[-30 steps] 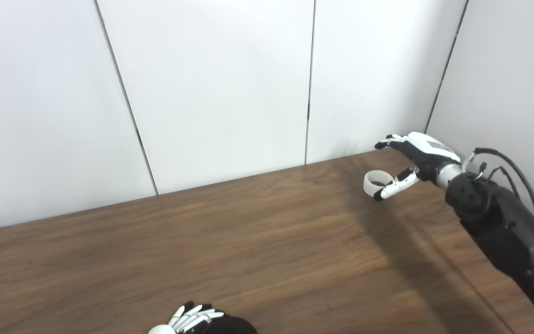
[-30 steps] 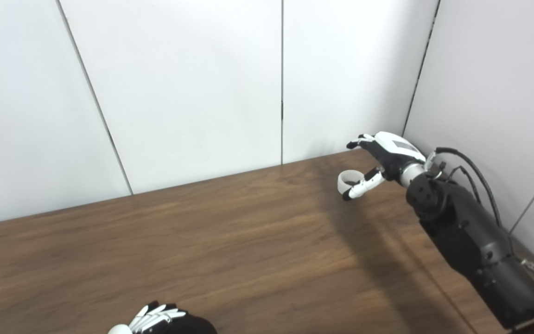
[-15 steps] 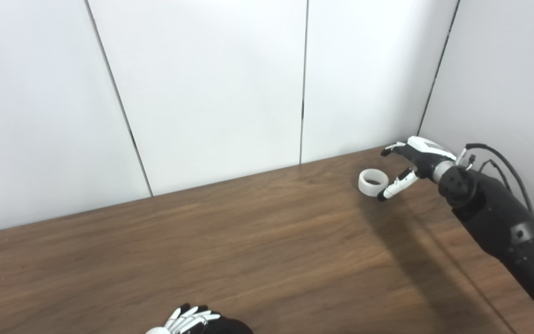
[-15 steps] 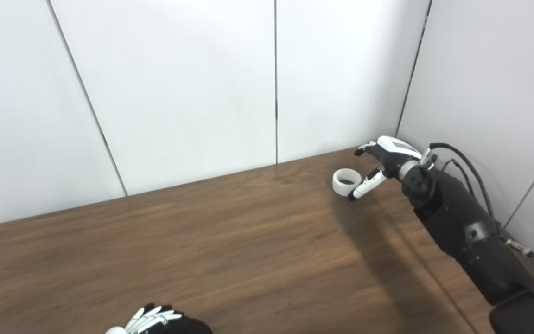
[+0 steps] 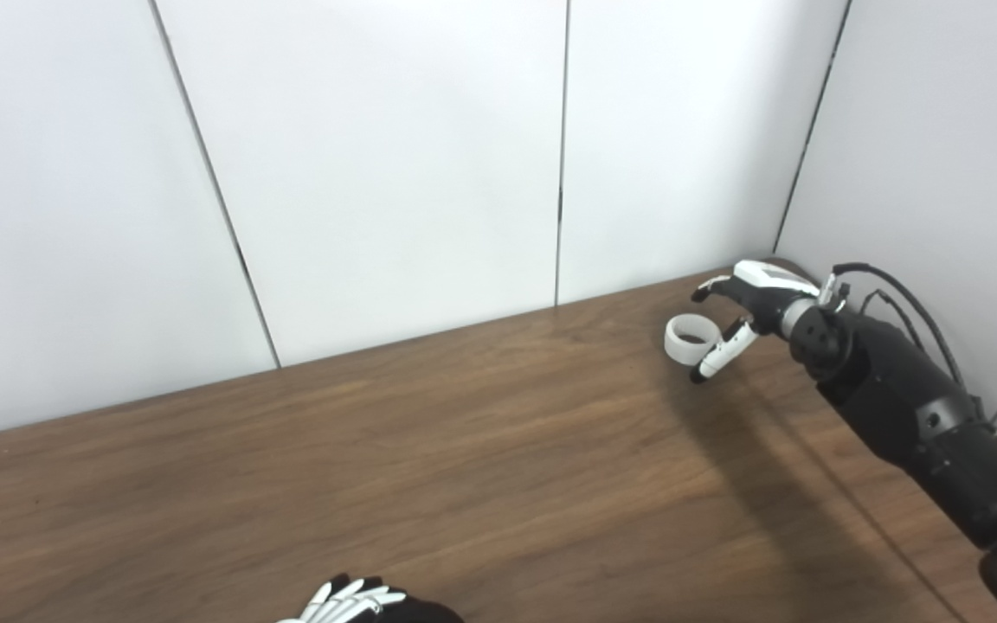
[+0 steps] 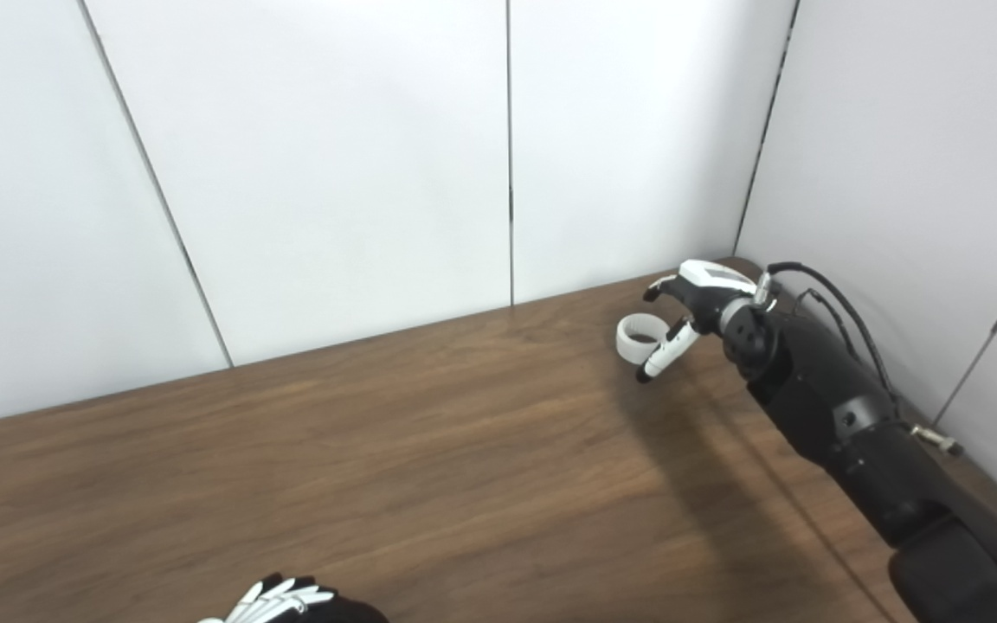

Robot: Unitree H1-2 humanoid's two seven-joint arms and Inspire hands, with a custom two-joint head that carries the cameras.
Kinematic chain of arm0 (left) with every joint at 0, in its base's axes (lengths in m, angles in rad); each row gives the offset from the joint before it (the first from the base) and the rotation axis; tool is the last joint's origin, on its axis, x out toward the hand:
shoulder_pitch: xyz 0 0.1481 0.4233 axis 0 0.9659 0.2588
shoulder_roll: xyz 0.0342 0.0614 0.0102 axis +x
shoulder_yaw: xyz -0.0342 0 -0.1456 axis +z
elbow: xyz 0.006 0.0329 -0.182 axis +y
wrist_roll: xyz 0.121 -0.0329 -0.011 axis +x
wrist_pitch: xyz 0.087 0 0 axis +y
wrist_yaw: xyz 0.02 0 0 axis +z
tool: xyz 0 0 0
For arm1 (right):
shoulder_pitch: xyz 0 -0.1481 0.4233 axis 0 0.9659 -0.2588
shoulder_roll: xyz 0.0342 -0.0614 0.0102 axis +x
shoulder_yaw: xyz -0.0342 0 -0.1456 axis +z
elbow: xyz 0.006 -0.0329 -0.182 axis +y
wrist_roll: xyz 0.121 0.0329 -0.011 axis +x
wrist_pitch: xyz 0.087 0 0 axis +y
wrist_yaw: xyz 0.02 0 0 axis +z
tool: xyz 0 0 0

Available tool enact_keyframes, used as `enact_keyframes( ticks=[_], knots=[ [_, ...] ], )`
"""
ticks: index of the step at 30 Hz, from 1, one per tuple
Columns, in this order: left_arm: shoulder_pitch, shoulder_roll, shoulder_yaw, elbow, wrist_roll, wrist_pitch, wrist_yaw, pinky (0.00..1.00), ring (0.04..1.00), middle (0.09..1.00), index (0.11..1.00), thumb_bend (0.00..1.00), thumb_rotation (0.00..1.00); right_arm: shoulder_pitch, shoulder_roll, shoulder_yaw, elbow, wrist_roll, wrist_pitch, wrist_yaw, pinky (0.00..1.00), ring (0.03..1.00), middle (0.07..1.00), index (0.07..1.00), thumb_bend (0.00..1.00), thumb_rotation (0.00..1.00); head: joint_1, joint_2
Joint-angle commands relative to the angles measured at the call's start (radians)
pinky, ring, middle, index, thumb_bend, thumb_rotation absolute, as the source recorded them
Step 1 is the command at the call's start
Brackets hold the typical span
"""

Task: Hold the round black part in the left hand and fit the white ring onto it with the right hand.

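We see a brown wooden surface (image 5: 429, 450) set into a corner of white wall panels (image 5: 395, 164), and our two arms reach onto it from the bottom edge. Our right hand (image 5: 754, 298) is stretched out to the far right corner, close to where the walls meet, with its fingers (image 5: 710, 290) arched and spread apart and the thumb (image 5: 717, 353) pointing down toward the surface. The white ring (image 5: 686, 337) lies flat on the surface, its opening facing up, in the gap between thumb and fingers; the thumb is just beside the ring's right edge, and we cannot tell whether it touches. The hand is not closed on the ring. The black forearm (image 6: 836, 407) with its cables runs back toward the lower right corner and throws a long shadow on the wood. Our left hand (image 6: 278, 601) shows only in part at the bottom edge, well apart from the ring, its white fingers curled over a round black part (image 5: 429, 611); most of both is cut off, so we cannot tell how firmly it is held
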Motion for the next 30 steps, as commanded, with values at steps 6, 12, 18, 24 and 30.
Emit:
enact_keyframes(
  ticks=[6,12,18,24,30],
  knots=[
    [0.024,0.025,0.000,-0.009,0.016,0.026,-0.046,0.97,0.893,0.821,0.485,0.52,0.05,-0.071,-0.023,0.022,0.033,-0.027,-0.031,-0.014,0.95,0.992,0.963,0.845,0.98,0.30,0.003,0.003],
    [0.029,0.024,-0.001,-0.026,0.028,0.035,-0.054,0.96,0.892,0.821,0.485,0.52,0.05,-0.082,-0.022,0.033,0.052,-0.031,-0.035,-0.019,0.94,0.995,0.966,0.838,0.96,0.31,0.007,0.007],
    [0.033,0.026,-0.002,-0.029,0.026,0.037,-0.057,0.96,0.893,0.824,0.485,0.52,0.05,-0.090,-0.022,0.043,0.067,-0.040,-0.037,-0.017,0.95,0.992,0.962,0.832,0.94,0.31,0.011,0.008],
    [0.036,0.026,-0.005,-0.032,0.034,0.037,-0.055,0.97,0.894,0.823,0.485,0.52,0.05,-0.095,-0.017,0.036,0.075,-0.033,-0.044,-0.026,0.94,0.994,0.961,0.822,0.92,0.31,0.010,0.011],
    [0.035,0.027,-0.009,-0.034,0.035,0.039,-0.058,0.98,0.898,0.826,0.485,0.52,0.06,-0.100,-0.014,0.033,0.078,-0.031,-0.054,-0.039,0.92,0.984,0.946,0.783,0.90,0.30,0.013,0.013]
  ],
)
